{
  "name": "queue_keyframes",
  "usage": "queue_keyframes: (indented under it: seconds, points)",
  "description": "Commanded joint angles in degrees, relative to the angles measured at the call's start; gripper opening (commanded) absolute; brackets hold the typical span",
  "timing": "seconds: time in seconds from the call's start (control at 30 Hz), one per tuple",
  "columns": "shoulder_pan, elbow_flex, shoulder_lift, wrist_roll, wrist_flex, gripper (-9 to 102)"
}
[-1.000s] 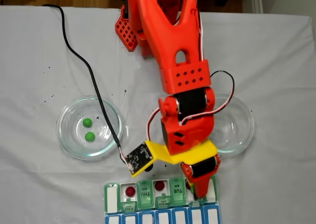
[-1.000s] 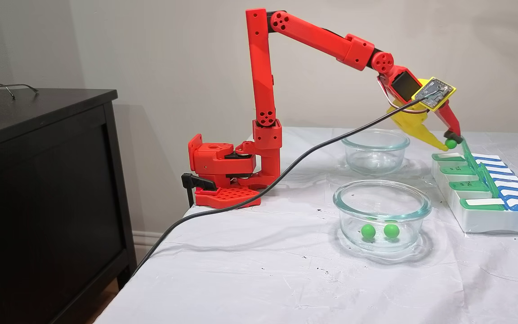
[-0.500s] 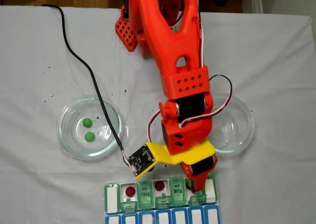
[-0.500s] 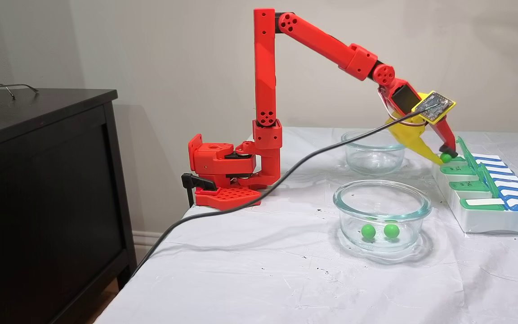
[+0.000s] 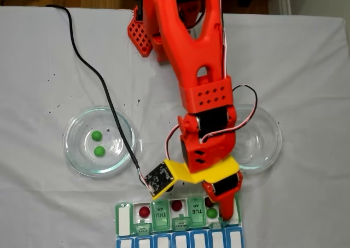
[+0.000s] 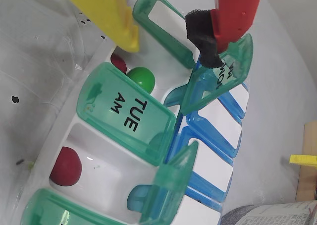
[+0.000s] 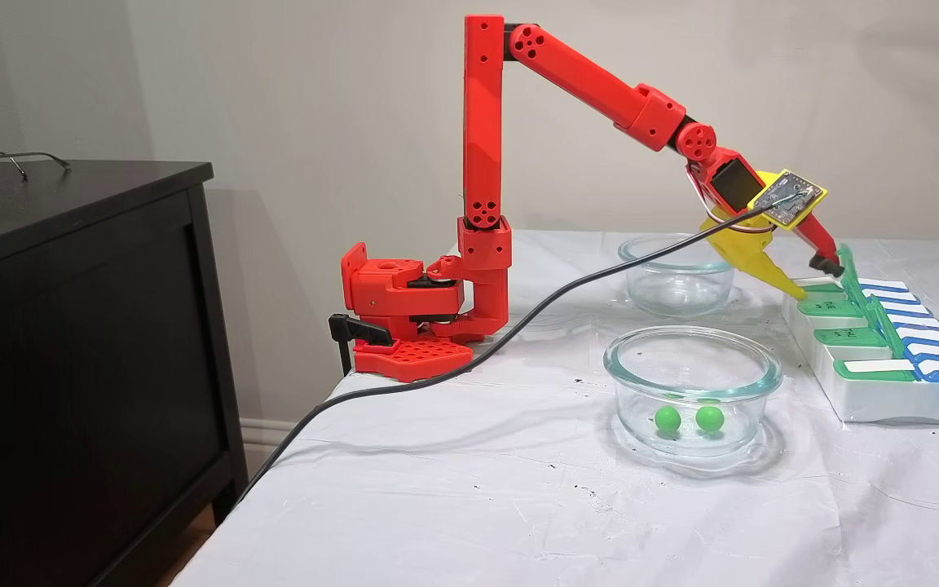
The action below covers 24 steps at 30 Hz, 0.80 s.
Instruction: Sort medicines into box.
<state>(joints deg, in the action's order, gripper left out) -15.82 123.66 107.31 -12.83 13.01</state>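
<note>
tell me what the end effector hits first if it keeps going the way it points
Probably the box: the open end effector points down into the open compartment holding a green pill and a dark red pill. Depth is unclear; its raised lid could catch first.

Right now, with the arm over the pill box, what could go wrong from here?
The gripper is open low over the box, its black-padded red finger touching or nearly touching an upright green lid; lifting carelessly might snag it. The released green pill lies beside a dark red pill in one compartment, possibly a mis-sort. Two green pills wait in the glass dish.
</note>
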Motion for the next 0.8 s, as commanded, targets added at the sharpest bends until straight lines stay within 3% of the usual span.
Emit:
queue_keyframes:
  seconds: [0.0,0.33,0.5,0.67,0.77]
  points:
    - [0.7,-1.41,3.08,-0.18,0.18,21]
    - [4.22,-3.52,24.35,-3.96,24.08,0]
    - [5.89,-3.43,33.49,-6.15,33.84,0]
    - [10.2,-13.18,29.79,-11.34,50.71,0]
    - [12.74,-14.77,29.62,-17.4,55.46,0]
